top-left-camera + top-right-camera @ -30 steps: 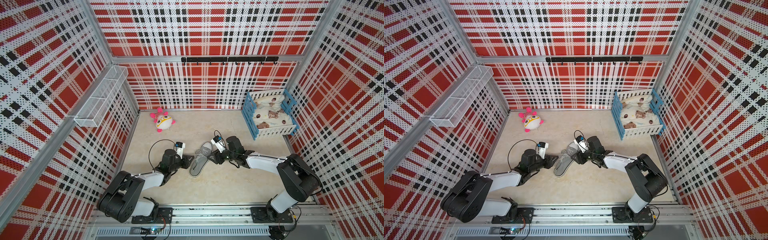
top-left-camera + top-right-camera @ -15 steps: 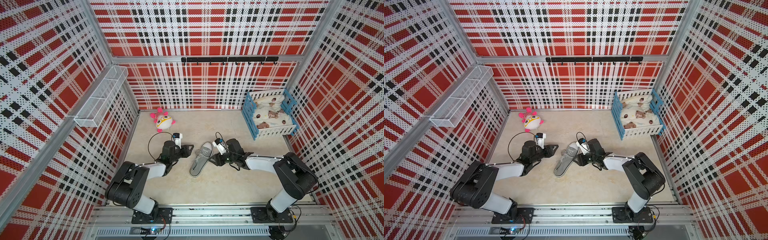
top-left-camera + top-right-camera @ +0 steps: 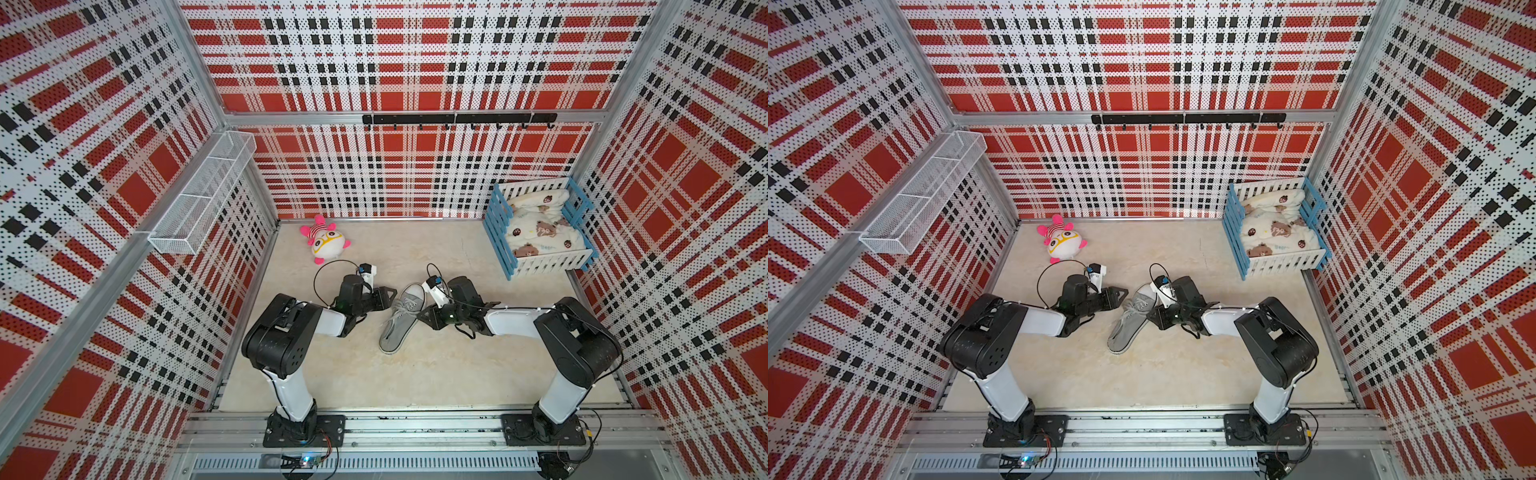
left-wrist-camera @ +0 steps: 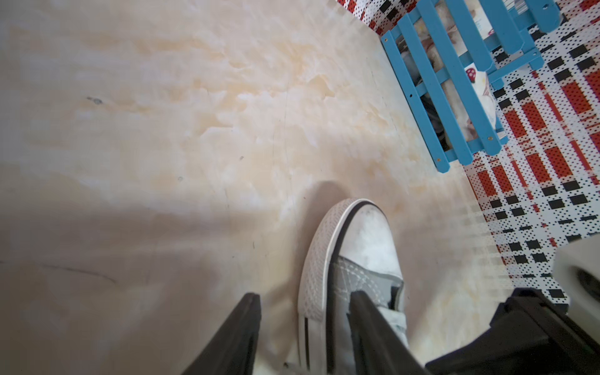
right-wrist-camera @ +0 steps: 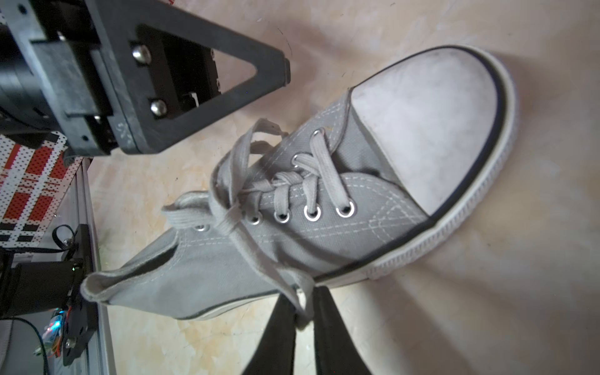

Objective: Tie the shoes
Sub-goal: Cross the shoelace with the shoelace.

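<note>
Left gripper (image 3: 390, 296) is seen just left of frame centre in both top views, tips at the toe half of the shoe (image 3: 400, 320). Its jaws are held roughly half apart. In the left wrist view one finger (image 4: 246, 311) is placed outside the sole edge over the surface (image 4: 162, 130), and the other is placed over the grey upper. Nothing is gripped.

The shoe is laid at frame centre on the surface, between both grippers. Its long axis runs from the heel at lower left to the toe cap (image 3: 414, 291) at upper right. The laces are knotted at the top eyelets and a loose bow is formed.

Right gripper (image 5: 303, 313) is seen just right of the shoe in a top view (image 3: 1156, 318), at mid-length by the sole. Its jaws are drawn nearly together, and a lace end (image 5: 285, 279) is pinched between them, run down over the shoe's side.

The other lace end (image 5: 261, 128) is left loose on the side facing the left gripper, near its tip but apart from it. That arm is judged nearer to it. The coming move is judged to turn on this gap being closed while the pinched end is kept taut.
</note>
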Robot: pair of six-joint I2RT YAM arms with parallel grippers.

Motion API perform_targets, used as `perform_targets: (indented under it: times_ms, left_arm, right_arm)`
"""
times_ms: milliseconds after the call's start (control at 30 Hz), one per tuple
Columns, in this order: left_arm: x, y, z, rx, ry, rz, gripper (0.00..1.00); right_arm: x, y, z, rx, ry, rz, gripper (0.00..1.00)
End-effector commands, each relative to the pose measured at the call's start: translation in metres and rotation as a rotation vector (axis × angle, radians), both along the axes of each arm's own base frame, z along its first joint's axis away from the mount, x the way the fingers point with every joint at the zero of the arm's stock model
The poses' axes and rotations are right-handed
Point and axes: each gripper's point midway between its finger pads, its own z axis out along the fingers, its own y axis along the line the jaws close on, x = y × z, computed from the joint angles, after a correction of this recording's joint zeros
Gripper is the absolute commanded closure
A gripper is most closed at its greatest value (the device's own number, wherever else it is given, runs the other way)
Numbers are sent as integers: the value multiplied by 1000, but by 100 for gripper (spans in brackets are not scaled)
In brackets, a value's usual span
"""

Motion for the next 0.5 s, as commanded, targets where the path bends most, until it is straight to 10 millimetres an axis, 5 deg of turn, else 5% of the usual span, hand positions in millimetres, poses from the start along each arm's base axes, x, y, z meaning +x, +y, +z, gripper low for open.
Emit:
perform_targets:
  times_ms: [0, 467]
  left_arm:
    - [-7, -13, 4, -22, -14, -52, 51]
    - [-52, -22, 15, -73, -12, -103, 53]
  right_arm:
    - [13, -4, 0, -16, -10, -50, 86]
    - [41, -18, -3, -50, -14, -84, 90]
